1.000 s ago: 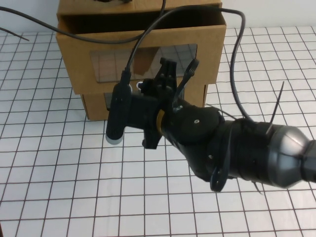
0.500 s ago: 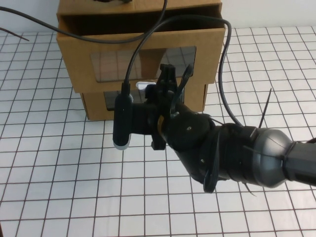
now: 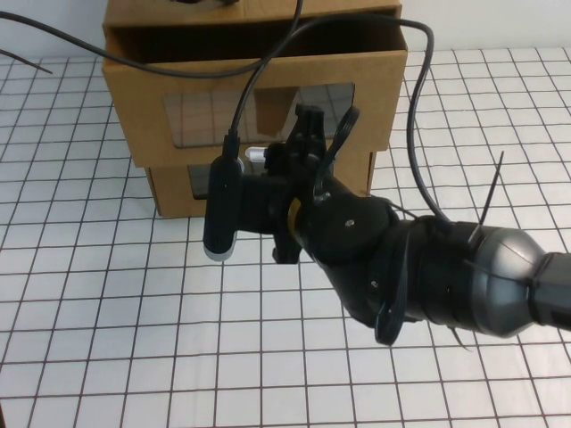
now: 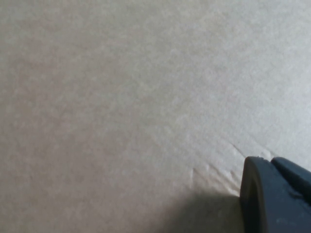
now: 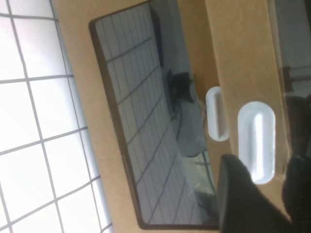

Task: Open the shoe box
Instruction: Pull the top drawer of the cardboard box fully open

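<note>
One shoe box [image 3: 268,76] is set at the far side of the gridded desk [image 3: 107,294]. Two windows [image 3: 210,116] are counted on its front. Right gripper [image 3: 328,116] is held at that front face, fingers spread apart. Left gripper [image 4: 277,199] is seen close against bare cardboard; its state cannot be told. Desk surface is exposed on both flanks.

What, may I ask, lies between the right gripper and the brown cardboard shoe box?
Nothing: the right wrist view shows right gripper directly before brown cardboard shoe box, unobstructed. Left gripper sits close to cardboard.
</note>
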